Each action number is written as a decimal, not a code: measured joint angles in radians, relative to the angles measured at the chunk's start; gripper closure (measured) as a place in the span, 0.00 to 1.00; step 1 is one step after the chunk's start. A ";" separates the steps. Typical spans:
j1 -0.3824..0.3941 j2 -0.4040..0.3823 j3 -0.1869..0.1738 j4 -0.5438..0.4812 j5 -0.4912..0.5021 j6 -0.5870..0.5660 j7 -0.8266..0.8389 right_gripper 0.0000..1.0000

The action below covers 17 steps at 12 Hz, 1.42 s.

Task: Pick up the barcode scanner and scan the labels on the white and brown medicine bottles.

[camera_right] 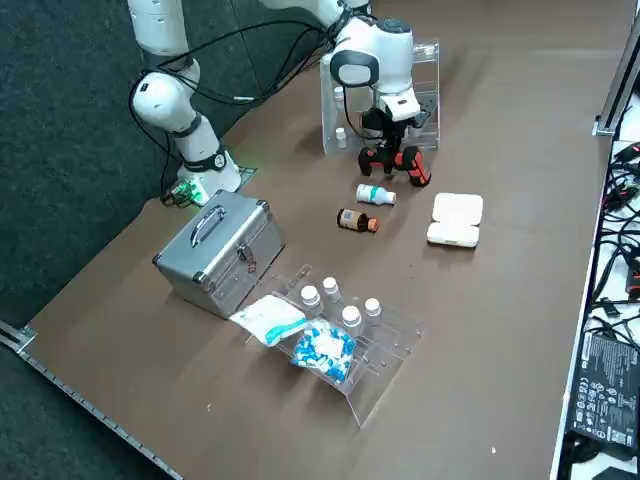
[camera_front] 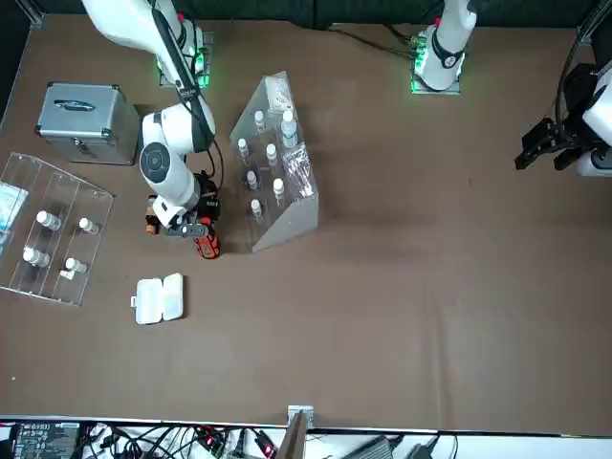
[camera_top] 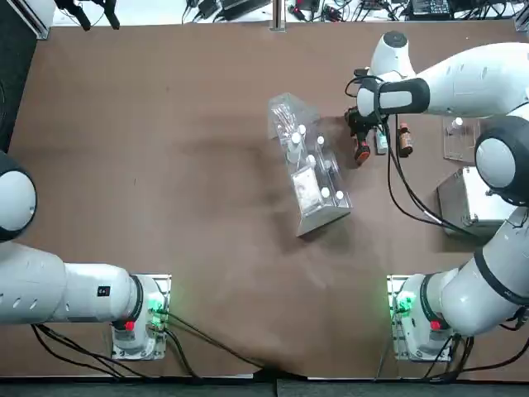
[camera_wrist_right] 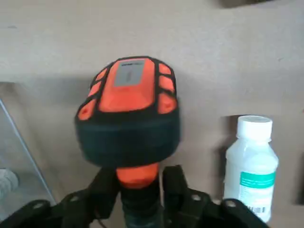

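Note:
My right gripper is shut on the handle of the orange-and-black barcode scanner, whose head points away from the wrist. From overhead, the gripper and the scanner sit just right of the central clear rack. The white medicine bottle with a white cap and teal band lies flat right beside the scanner, and it also shows in the wrist view. Lying one step further right is the brown bottle. In the side view, both bottles lie in front of the scanner.
A clear plastic rack with white-capped vials stands close to the scanner's left. A silver metal case and a second clear rack with vials sit at the right edge. A small white plastic box lies beyond the bottles.

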 joint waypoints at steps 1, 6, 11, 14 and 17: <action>0.007 -0.002 0.000 0.003 0.000 0.000 0.000 0.37; 0.006 -0.044 -0.007 0.088 0.000 -0.088 0.039 0.00; -0.111 -0.121 -0.026 0.329 -0.029 -0.433 -0.050 0.00; -0.211 -0.168 -0.030 0.363 -0.033 -0.483 -0.179 0.00; -0.263 -0.215 -0.033 0.366 -0.034 -0.513 -0.317 0.00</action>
